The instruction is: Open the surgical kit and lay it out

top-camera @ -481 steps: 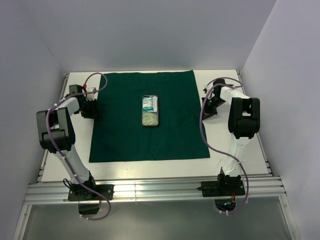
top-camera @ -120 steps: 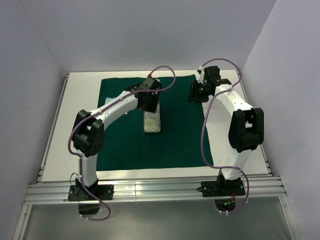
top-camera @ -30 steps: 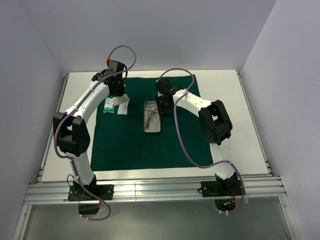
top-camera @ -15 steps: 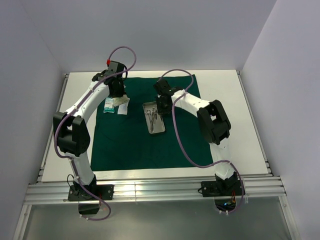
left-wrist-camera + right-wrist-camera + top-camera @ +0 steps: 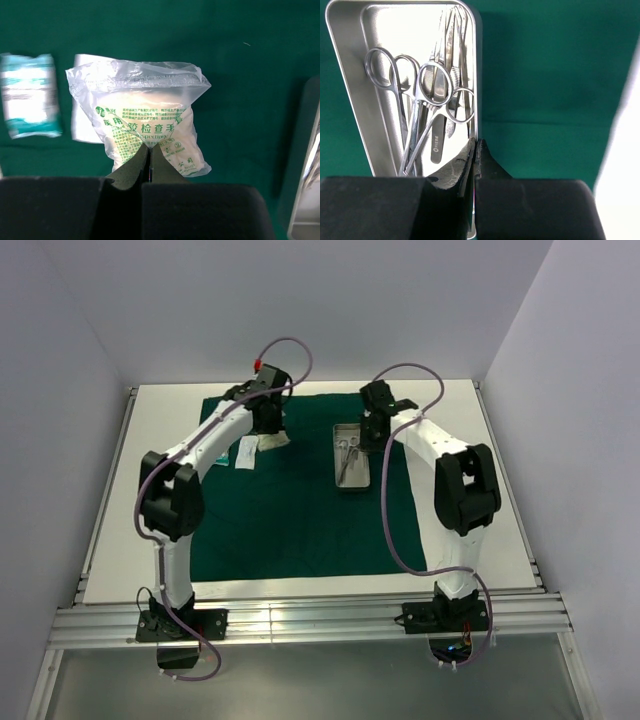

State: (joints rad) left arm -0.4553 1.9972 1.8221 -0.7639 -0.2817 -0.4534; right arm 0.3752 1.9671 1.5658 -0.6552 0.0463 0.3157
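Note:
The dark green cloth (image 5: 300, 510) lies spread flat on the table. My left gripper (image 5: 270, 433) (image 5: 149, 148) is shut on the lower edge of a clear packet (image 5: 145, 117) with green print. That packet overlaps a white packet (image 5: 82, 122). A teal-and-white packet (image 5: 29, 95) (image 5: 245, 453) lies on the cloth just left of them. The steel tray (image 5: 352, 487) (image 5: 390, 30) sits right of centre and holds ring-handled clamps and tweezers (image 5: 427, 100) (image 5: 347, 452). My right gripper (image 5: 372, 435) (image 5: 475, 144) is shut on the tray's right rim.
Bare white tabletop (image 5: 460, 470) shows right of the cloth, with a narrower strip on the left (image 5: 150, 440). Pale walls close in the back and both sides. An aluminium rail (image 5: 300, 620) runs along the near edge, by the arm bases.
The tray has slid right and toward the back, with my right gripper shut on its rim. My left arm has also shifted right with the clear packet in its grip.

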